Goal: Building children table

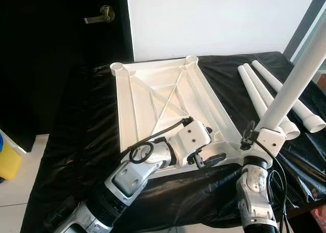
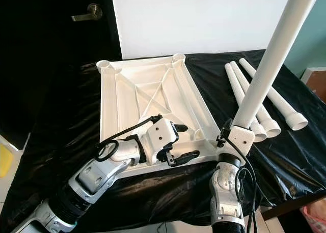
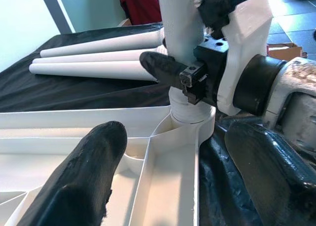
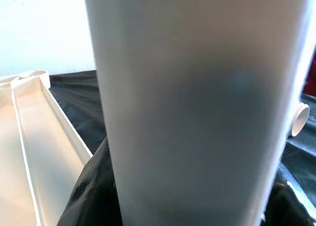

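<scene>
Nearest the camera, at about five o'clock, the right gripper (image 2: 235, 132) pinches the base of a white table leg (image 2: 267, 65), which stands nearly upright and leans slightly toward one o'clock; the left wrist view shows its lower end seated in the near-right corner socket (image 3: 190, 120) of the upturned white tabletop (image 1: 168, 98). At about five o'clock the left gripper (image 1: 209, 159) hovers over the near edge of the tabletop, just beside that socket, its fingers (image 3: 84, 171) spread apart and pinching nothing. The tabletop lies underside up on a black plastic sheet (image 1: 76, 141) in the middle of the scene, its ribs and diagonal braces exposed. Further out, at eleven and twelve o'clock, two empty round sockets (image 1: 117, 67) sit at its far corners. At two o'clock three more white legs (image 1: 265, 90) lie side by side on the sheet, well apart from the tabletop. Beyond, at ten o'clock, a dark door with a lever handle (image 1: 100, 15). Judged step: fixing the first leg into its corner socket. Whether it is fully home cannot be told. The next move likely calls for pressing or twisting the leg down while the left gripper steadies the tabletop, then fetching a second leg.
</scene>
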`<state>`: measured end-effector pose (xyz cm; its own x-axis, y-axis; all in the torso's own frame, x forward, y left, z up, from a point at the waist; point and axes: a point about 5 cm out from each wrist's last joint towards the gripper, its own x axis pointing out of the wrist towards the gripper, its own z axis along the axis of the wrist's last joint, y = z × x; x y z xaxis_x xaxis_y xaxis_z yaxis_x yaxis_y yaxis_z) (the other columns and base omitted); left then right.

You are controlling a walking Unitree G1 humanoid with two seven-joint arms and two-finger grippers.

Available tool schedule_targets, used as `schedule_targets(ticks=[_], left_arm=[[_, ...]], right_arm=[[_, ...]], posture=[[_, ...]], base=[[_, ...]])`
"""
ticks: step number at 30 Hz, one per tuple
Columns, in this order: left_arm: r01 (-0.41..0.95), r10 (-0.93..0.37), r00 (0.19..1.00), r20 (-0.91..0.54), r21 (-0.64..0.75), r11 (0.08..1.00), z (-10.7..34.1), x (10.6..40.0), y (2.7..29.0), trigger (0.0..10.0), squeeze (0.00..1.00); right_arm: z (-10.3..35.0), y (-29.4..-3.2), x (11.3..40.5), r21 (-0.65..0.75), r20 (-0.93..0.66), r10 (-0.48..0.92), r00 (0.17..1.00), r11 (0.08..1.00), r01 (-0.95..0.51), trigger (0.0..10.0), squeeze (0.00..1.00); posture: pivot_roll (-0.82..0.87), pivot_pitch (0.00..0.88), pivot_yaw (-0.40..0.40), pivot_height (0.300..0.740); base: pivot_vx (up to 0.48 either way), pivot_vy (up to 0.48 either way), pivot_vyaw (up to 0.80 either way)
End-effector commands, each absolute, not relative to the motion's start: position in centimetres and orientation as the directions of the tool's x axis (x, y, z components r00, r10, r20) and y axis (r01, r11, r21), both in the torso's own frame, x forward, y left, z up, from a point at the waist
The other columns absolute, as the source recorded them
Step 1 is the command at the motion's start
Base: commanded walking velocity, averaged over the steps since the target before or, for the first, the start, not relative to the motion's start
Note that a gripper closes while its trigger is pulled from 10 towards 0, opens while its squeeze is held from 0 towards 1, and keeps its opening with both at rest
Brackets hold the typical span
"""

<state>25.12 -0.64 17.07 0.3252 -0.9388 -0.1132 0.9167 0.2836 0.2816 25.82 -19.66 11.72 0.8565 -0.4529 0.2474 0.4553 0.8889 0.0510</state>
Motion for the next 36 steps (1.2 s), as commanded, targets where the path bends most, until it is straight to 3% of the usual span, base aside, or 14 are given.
schedule_targets(ticks=[1, 9, 20, 36], left_arm=[[0.925, -0.949, 0.293, -0.12, 0.285, 0.25, 17.2, 25.0, -0.7, 10.0, 0.0], [0.924, -0.948, 0.297, -0.117, 0.286, 0.255, 17.2, 25.1, -0.7, 10.0, 0.0], [0.924, -0.947, 0.297, -0.118, 0.285, 0.255, 17.2, 25.1, -0.7, 10.0, 0.0], [0.926, -0.949, 0.292, -0.121, 0.285, 0.249, 17.2, 25.0, -0.7, 10.0, 0.0]], right_arm=[[11.1, -19.5, 25.6, 0.056, 0.217, -0.451, 0.866, 0.891, 0.45, 10.0, 0.0], [9.9, -20.3, 25.1, 0.051, 0.154, -0.471, 0.869, 0.882, 0.469, 10.0, 0.0], [12.9, -20.4, 25.2, 0.084, 0.298, -0.442, 0.846, 0.895, 0.438, 10.0, 0.0], [13.1, -20.4, 25.6, 0.105, 0.287, -0.445, 0.848, 0.895, 0.434, 10.0, 0.0]], posture=[[-0.01, 0.012, -0.009, 0.74], [-0.01, 0.019, -0.009, 0.74], [-0.02, 0.02, -0.005, 0.74], [-0.02, 0.018, -0.004, 0.74]], base=[[0.0, 0.0, 0.0], [0.0, 0.0, 0.0], [0.0, 0.0, 0.0], [0.0, 0.0, 0.0]])
